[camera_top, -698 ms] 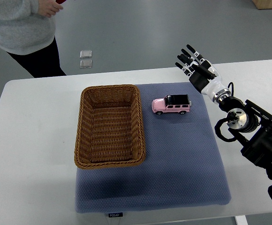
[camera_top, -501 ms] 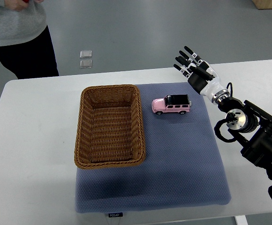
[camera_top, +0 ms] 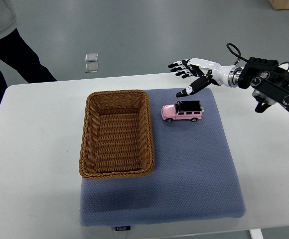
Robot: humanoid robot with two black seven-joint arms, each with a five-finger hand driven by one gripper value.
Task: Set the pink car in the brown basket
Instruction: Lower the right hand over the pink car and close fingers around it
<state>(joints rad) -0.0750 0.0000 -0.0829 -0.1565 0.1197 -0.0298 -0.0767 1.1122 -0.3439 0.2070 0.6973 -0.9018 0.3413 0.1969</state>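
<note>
Now the right hand [camera_top: 192, 74] has swung in above the pink car [camera_top: 182, 111], fingers spread and empty, closing toward a grasp; the brown basket [camera_top: 116, 133] waits beside it.

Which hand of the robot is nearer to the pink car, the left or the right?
Right. The right hand hovers open just above and beyond the pink car, not touching it. The left hand is not in view.
</note>
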